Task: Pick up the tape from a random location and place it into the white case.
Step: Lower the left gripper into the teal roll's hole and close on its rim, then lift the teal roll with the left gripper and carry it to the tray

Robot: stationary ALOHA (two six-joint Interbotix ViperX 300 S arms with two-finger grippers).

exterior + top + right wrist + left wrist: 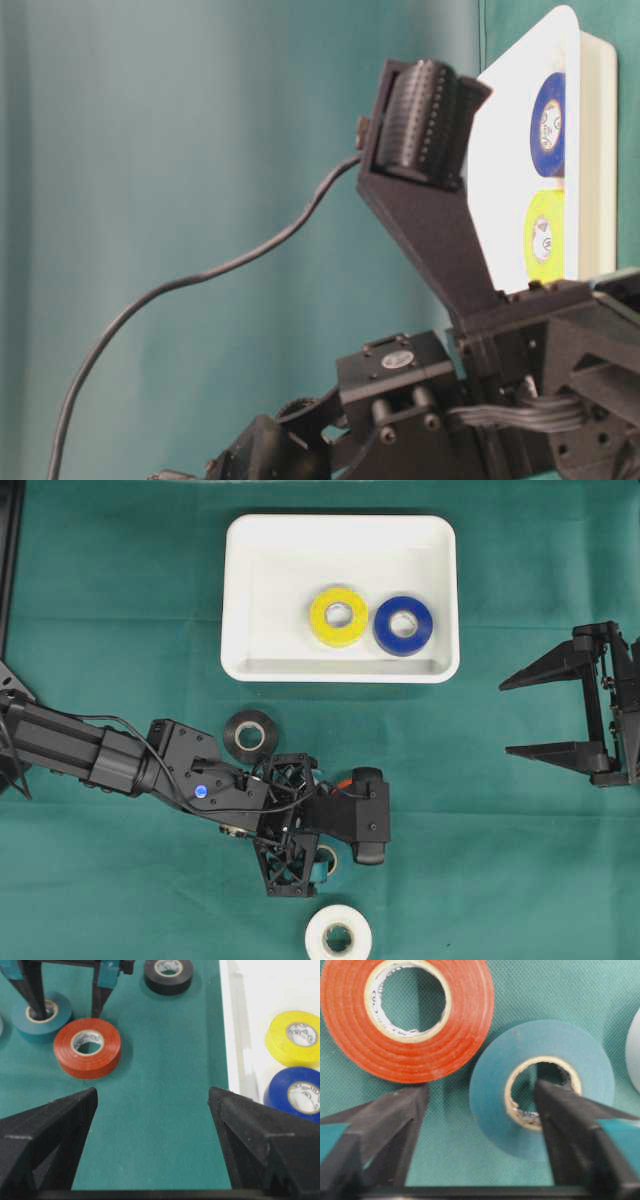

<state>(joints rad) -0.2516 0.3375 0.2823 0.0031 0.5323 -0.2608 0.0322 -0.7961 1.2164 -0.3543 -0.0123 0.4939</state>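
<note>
Down at the green roll [540, 1095], the left gripper [482, 1105] straddles one wall, one finger [555, 1110] inside the core, the other outside, jaws apart, not yet pinching. Red roll [405, 1020] sits at its ten o'clock. White case [250, 540] holds yellow [339, 616] and blue [403, 625] rolls. Right gripper [152, 1105] hangs wide open.

I see even, bright overhead light with soft, short shadows on the green cloth-covered table [500, 860]. The shallow white plastic case [240, 600] glares slightly, nearly washed out at table level. My left wrist view is soft, its black fingers [380, 1130] blurred close up.
</note>
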